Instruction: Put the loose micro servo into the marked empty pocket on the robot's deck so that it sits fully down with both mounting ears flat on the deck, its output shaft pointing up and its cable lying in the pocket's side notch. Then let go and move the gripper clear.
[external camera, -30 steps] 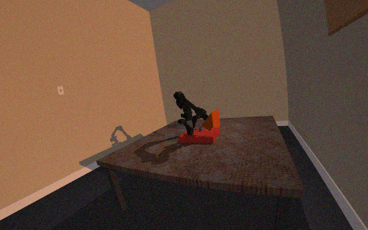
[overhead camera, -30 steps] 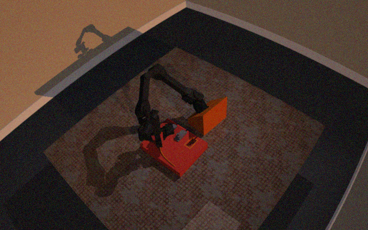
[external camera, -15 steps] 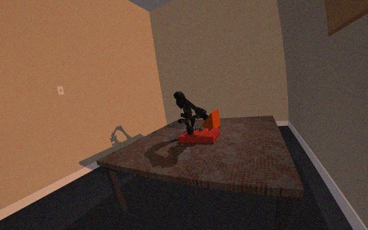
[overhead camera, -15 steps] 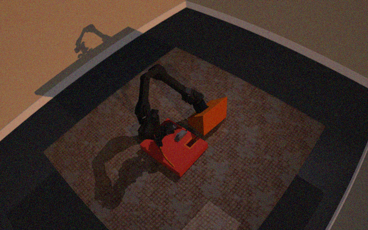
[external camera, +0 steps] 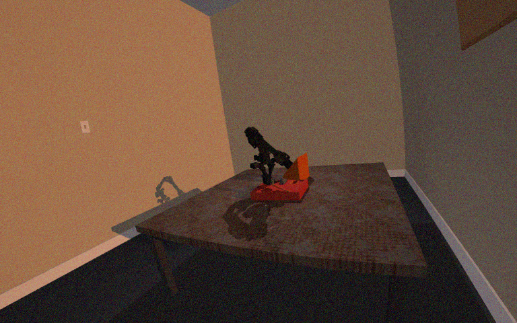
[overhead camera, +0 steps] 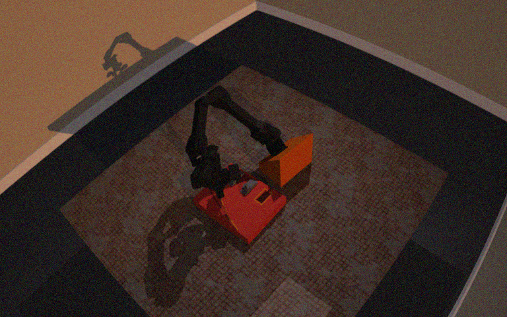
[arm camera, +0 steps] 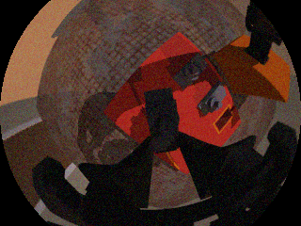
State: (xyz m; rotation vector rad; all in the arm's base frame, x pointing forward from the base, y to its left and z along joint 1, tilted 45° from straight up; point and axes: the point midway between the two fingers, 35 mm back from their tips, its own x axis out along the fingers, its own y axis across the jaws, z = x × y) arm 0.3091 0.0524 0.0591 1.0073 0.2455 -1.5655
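From the wrist camera I look down my own black gripper, a dark blocky thing clamped between its jaws — the loose micro servo, as best I can tell in this grainy light. The jaws stand partly closed, gripping it above the near corner of the flat red deck. Past it, on the deck, I see a grey seated servo and the rectangular empty pocket, outlined in yellow. Beyond rises an orange wedge-shaped block, matte and sharp-edged. Everything sits on a mottled, worn wooden table — rough brown grain, square corners.
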